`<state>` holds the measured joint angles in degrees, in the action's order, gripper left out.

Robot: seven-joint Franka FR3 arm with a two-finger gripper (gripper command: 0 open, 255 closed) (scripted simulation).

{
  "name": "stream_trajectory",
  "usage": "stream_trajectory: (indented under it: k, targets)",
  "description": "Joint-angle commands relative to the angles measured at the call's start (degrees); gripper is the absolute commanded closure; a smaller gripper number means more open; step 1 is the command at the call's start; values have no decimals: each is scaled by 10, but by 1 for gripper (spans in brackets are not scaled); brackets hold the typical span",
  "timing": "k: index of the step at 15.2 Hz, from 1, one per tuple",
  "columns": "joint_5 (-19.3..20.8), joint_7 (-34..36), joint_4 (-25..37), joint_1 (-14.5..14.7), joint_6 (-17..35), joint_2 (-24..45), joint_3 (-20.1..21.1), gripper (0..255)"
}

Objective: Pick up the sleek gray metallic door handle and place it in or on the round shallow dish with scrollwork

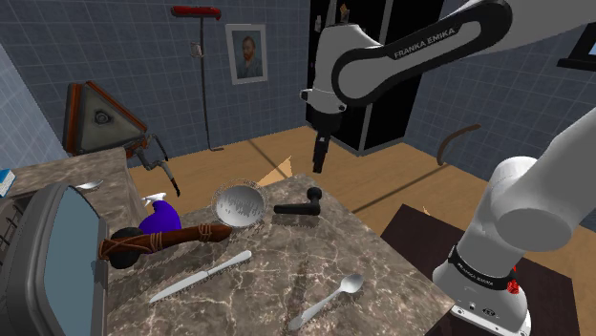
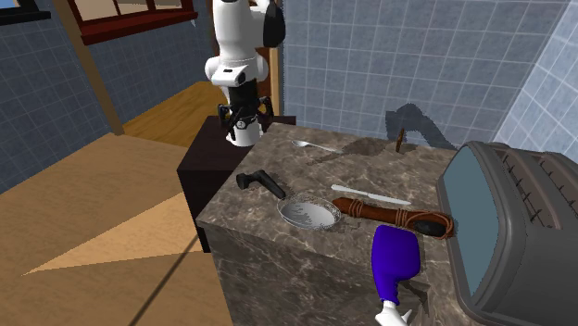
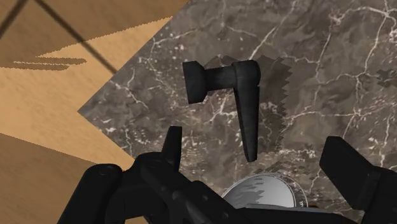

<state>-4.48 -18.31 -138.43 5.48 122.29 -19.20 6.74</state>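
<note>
The door handle (image 1: 299,205) is a dark L-shaped lever lying flat on the marble counter (image 1: 287,262), close to its far edge. Just to its left in the shoulder view sits the round shallow silver dish (image 1: 238,204). My gripper (image 1: 320,158) hangs in the air well above the handle, pointing down. In the wrist view the handle (image 3: 232,95) lies ahead of the open gripper (image 3: 254,141). Its fingers (image 3: 173,145) stand wide apart and touch nothing. The dish (image 3: 270,191) rim shows between them. In the second exterior view the handle (image 2: 261,182) lies beside the dish (image 2: 308,213).
On the counter also lie a cord-wrapped wooden club (image 1: 158,241), a blue bottle (image 1: 160,216), a knife (image 1: 201,277) and a spoon (image 1: 328,301). A grey box-shaped appliance (image 1: 48,258) stands at the shoulder view's left. The counter drops to a wooden floor (image 1: 372,177) beyond the handle.
</note>
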Motion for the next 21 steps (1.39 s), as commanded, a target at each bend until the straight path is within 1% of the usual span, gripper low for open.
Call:
stream_trajectory:
  k: [1,6,9,16,21]
  targets:
    - [3,-9,-5,6,33,35,7,0]
    - [19,-23,16,18,96,138,24,0]
    - [33,-28,32,25,124,193,32,0]
    - [42,-21,17,26,179,233,32,0]
    - [43,-20,16,26,184,237,31,0]
